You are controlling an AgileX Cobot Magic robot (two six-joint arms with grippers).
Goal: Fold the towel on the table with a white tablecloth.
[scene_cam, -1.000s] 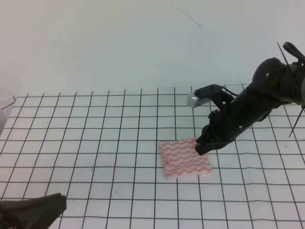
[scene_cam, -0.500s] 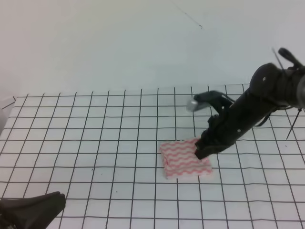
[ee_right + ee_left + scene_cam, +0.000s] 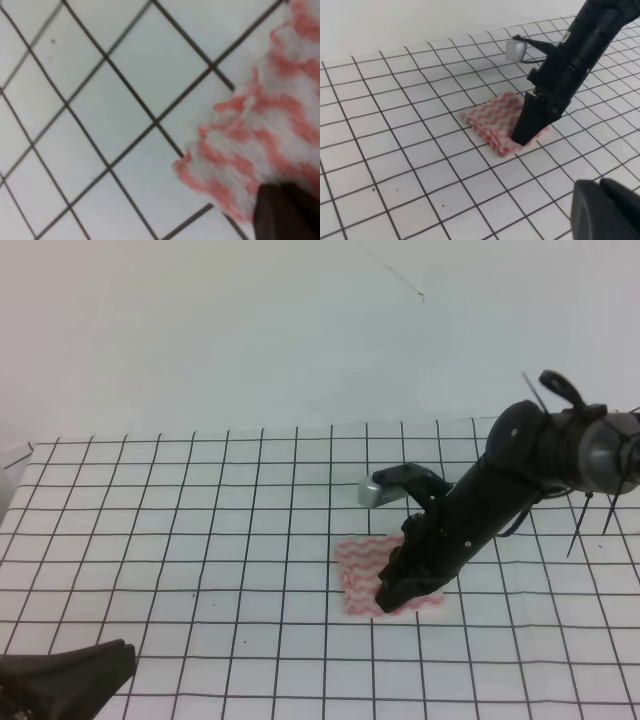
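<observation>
The right tool [image 3: 392, 596] was set tip-down on the folded towel [image 3: 362, 574], which lay under and just left of it on the tablecloth [image 3: 200, 540] covering the tabletop [image 3: 130, 480]. Whether its fingers were spread, pressed together or pinching the cloth could not be told. The left tool [image 3: 70, 680] was seen low at the near edge, well apart from the towel; its state could not be told either.

You are looking at a plain pale wall [image 3: 250, 330] rising behind everything, with a thin dark line [image 3: 395, 275] running diagonally across its upper part.
</observation>
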